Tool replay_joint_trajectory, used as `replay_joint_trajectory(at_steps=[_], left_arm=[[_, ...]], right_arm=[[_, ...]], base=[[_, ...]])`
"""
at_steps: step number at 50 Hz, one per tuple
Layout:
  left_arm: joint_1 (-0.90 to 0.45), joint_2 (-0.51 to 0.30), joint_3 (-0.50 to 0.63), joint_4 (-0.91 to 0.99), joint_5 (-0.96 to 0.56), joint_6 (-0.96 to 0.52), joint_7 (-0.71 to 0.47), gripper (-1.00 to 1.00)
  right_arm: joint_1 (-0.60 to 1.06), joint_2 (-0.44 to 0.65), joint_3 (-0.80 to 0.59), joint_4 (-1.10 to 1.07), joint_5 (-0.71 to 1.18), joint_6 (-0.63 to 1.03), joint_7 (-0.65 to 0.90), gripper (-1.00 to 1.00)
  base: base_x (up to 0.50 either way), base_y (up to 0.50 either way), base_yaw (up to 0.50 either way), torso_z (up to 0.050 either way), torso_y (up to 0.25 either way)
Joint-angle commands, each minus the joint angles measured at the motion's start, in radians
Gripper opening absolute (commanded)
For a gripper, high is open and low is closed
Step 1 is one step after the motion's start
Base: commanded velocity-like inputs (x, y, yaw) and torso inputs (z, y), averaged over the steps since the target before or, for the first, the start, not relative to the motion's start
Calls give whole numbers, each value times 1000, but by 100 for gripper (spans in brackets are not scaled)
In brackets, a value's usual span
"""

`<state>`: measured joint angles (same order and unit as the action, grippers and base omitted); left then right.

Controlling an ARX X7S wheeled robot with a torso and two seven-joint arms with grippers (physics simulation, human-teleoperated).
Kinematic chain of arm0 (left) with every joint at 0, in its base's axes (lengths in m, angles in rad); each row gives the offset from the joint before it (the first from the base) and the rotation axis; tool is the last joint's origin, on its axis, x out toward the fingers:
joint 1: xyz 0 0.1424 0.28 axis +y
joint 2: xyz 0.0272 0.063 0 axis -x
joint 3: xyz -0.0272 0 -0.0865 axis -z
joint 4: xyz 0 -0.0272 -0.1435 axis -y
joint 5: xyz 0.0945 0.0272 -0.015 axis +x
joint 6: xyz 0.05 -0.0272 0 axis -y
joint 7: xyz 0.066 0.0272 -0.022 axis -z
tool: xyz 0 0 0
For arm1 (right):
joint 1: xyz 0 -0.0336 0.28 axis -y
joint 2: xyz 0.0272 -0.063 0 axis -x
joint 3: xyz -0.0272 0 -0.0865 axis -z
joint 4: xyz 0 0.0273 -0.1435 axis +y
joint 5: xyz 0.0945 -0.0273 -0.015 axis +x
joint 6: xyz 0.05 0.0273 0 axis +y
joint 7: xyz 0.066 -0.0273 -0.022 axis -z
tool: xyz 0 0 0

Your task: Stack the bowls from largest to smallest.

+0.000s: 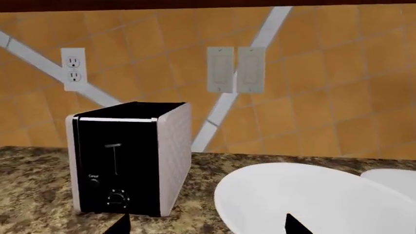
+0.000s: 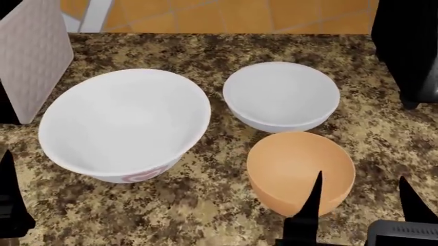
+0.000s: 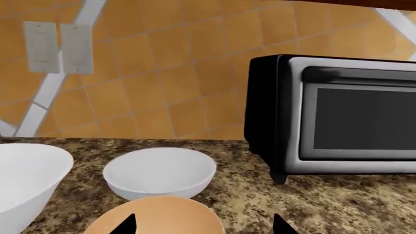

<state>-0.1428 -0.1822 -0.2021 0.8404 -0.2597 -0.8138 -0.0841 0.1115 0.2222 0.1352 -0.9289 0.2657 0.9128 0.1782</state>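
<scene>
Three bowls stand apart on the granite counter. The largest white bowl (image 2: 123, 120), with a pink mark low on its outside, is at the left. The medium white bowl (image 2: 280, 95) is behind and to the right. The small orange bowl (image 2: 301, 166) is in front of the medium one. My right gripper (image 2: 361, 202) is open, one finger over the orange bowl (image 3: 162, 217) and the other outside its right rim. My left gripper (image 1: 208, 226) is open and empty, one tip in front of the large bowl (image 1: 305, 200). Only one of its fingers (image 2: 10, 192) shows in the head view.
A toaster (image 1: 126, 156) stands left of the large bowl, close to its rim. A black toaster oven (image 3: 338, 117) sits at the back right, near the medium bowl (image 3: 159, 173). An orange tiled wall with outlets closes the back of the counter (image 2: 219, 205).
</scene>
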Motion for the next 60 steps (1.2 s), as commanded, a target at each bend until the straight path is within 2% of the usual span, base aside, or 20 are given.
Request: replay_joint_trajectory(at_steps=[1,20,28,32,34,35,37,39,40,41,43,48,50,53,58,60], left_arm=[[-1,17,-37,-5,-12,-16,11,100],[-33,-24,-32,63,-19,-141,-37,100],[-37,-29,-38,76,-36,-171,-39,100],[-39,-40,-60,86,-51,-193,-33,100],[-30,-41,-75,96,-63,-200,-26,100],[-26,-44,-62,93,-60,-198,-25,100],[-24,-50,-79,105,-75,-213,-17,100],[-49,-53,-109,126,-104,-262,-12,100],[-57,-54,-111,130,-107,-272,-15,100],[-62,-55,-118,137,-115,-281,-14,100],[-69,-57,-126,146,-126,-293,-13,100],[-42,-62,-86,137,-112,-259,-15,100],[-24,-67,-74,132,-107,-243,-11,100],[-20,-68,-83,123,-112,-236,-8,100],[-35,-70,-69,115,-109,-240,-20,100],[-31,-73,-82,116,-115,-239,-15,100]], right_arm=[[6,-21,75,12,15,-21,-48,100],[23,6,149,-49,82,64,-49,100],[12,44,127,-78,64,106,-18,100],[101,40,200,-106,139,260,-12,100],[173,94,182,-102,154,376,7,100],[222,127,161,-84,154,435,19,100],[347,113,225,-44,216,583,-22,100],[463,148,202,20,240,654,-12,100],[479,166,205,58,303,657,30,100],[517,196,219,134,443,657,112,100],[599,281,192,335,731,657,350,100],[769,377,14,602,937,656,508,100],[827,403,-63,674,943,640,506,100],[872,402,-84,794,991,644,551,100],[913,440,-194,916,899,579,472,100],[906,443,-186,932,902,573,473,100]], base=[[422,164,0,0,0],[499,119,0,0,0],[356,83,0,0,0],[0,0,0,0,0],[0,0,0,0,0],[0,0,0,0,0],[0,0,0,0,0],[0,0,0,0,0],[0,0,0,0,0],[0,0,0,0,0],[0,0,0,0,0],[0,0,0,0,0],[0,0,0,0,0],[0,0,0,0,0],[0,0,0,0,0],[0,0,0,0,0]])
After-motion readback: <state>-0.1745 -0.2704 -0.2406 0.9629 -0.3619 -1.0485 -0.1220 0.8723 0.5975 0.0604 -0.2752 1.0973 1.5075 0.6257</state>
